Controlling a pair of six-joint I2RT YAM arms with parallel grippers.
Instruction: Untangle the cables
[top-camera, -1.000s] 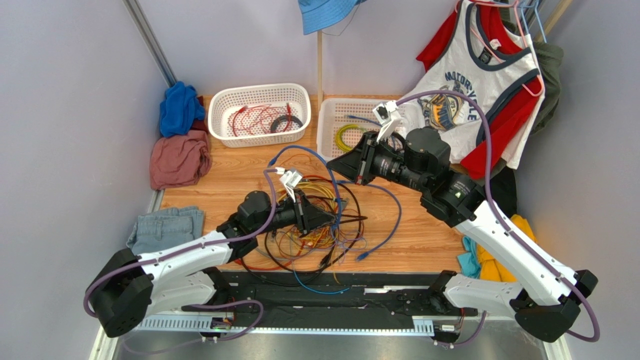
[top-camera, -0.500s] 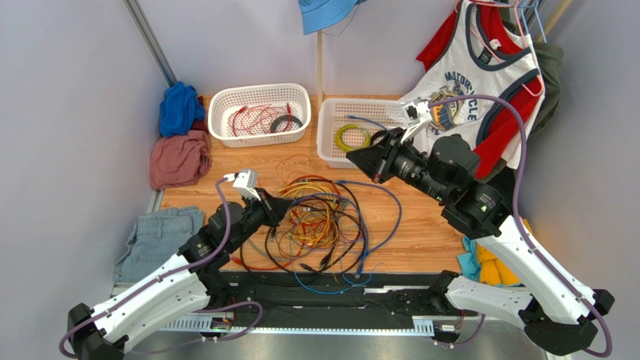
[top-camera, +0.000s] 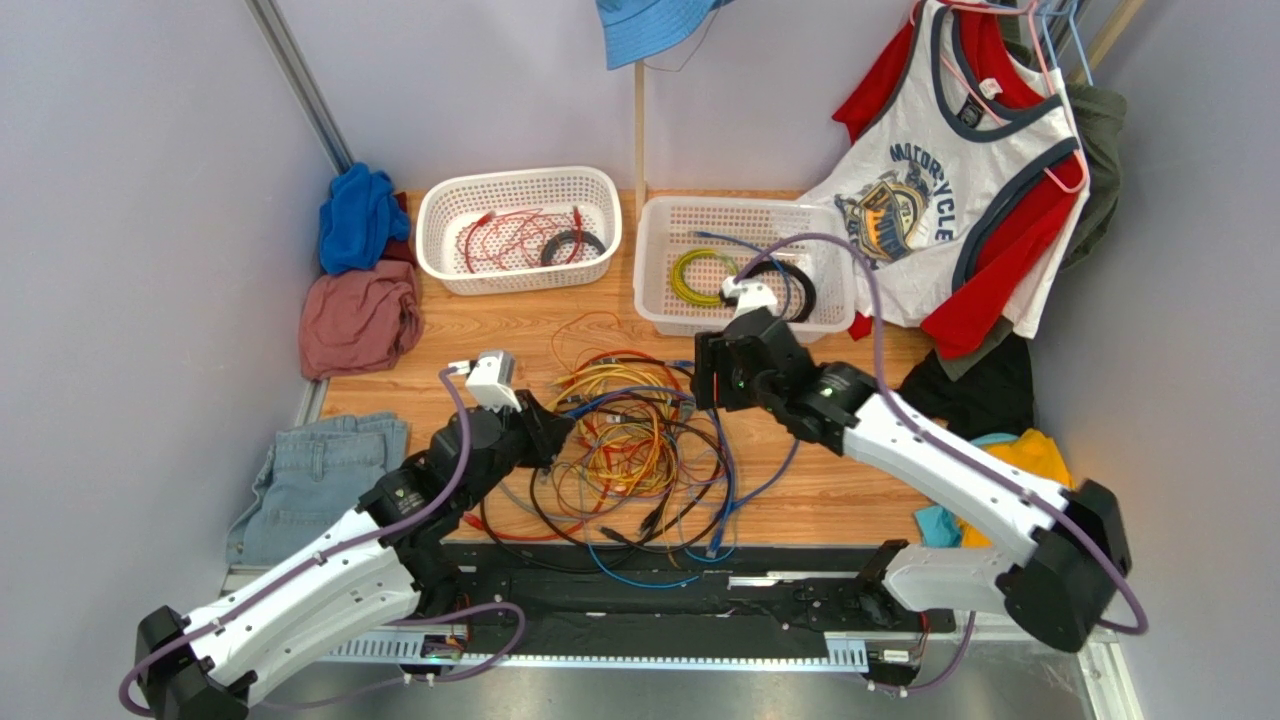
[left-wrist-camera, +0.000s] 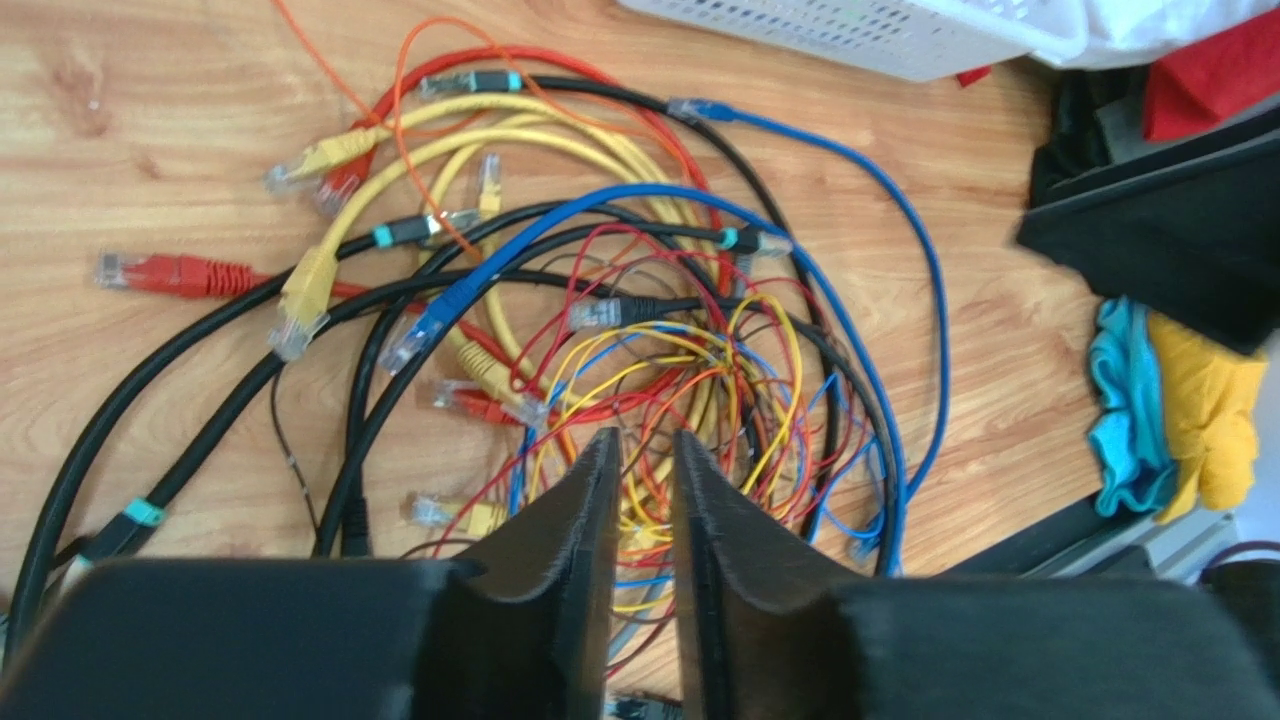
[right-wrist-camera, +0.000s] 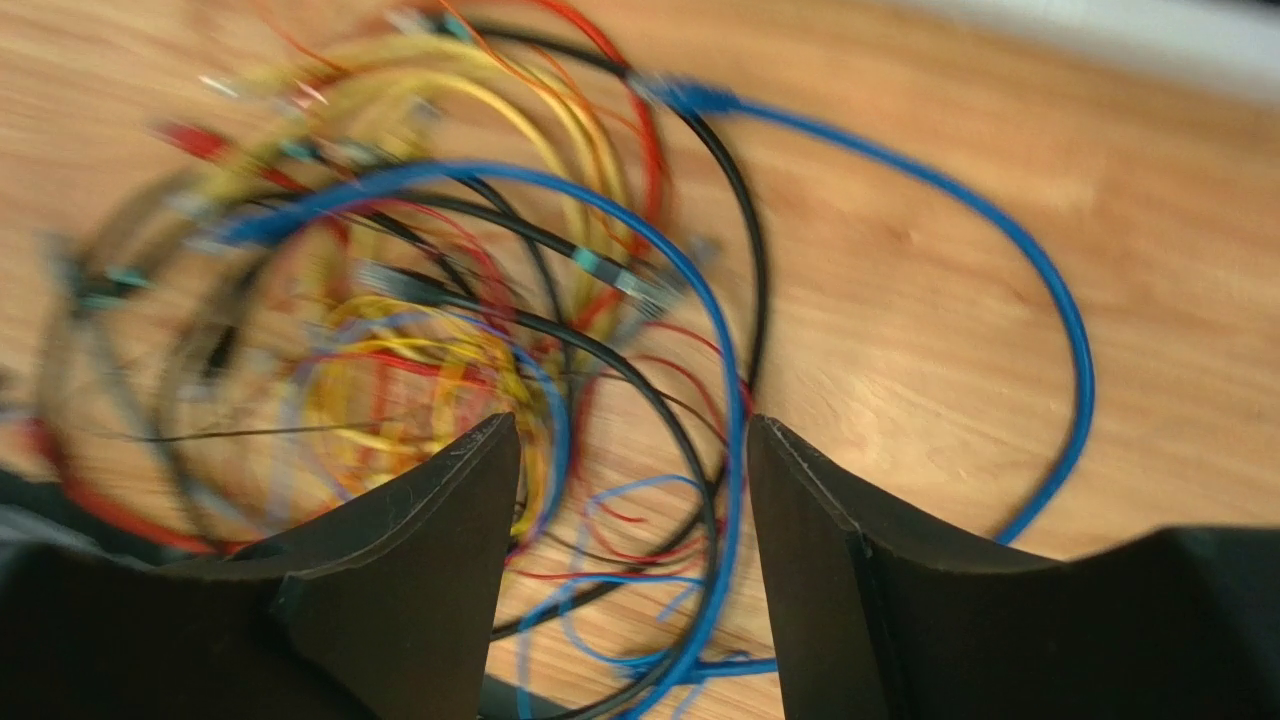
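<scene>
- Blue cloth and pink cloth: lying bunched at the far left edge of the wooden table, the blue one behind the pink.
- Jeans: lying folded at the near left corner.
- Left basket: white, sitting at the back of the table and holding thin red cord and a black coil.
- Left gripper: hovering over the left side of the pile. Its fingers are standing only narrowly parted and are clasping nothing, with cord showing through the gap below.
- Cables: lying in one loose tangle at the middle of the table, between the two grippers. Black, red, orange, yellow and blue loops are crossing one another. Plug ends are poking out on the left, and one blue loop is trailing out to the right.
- Right gripper: hanging above the right side of the pile, with its fingers spread wide and holding nothing. The wrist view is blurred.
- Right basket: white, sitting just behind the right gripper and holding a yellow-green coil and a black coil.
- Sleeveless shirt: hanging at the far right.
- Yellow cloth: lying beside the right arm.
</scene>
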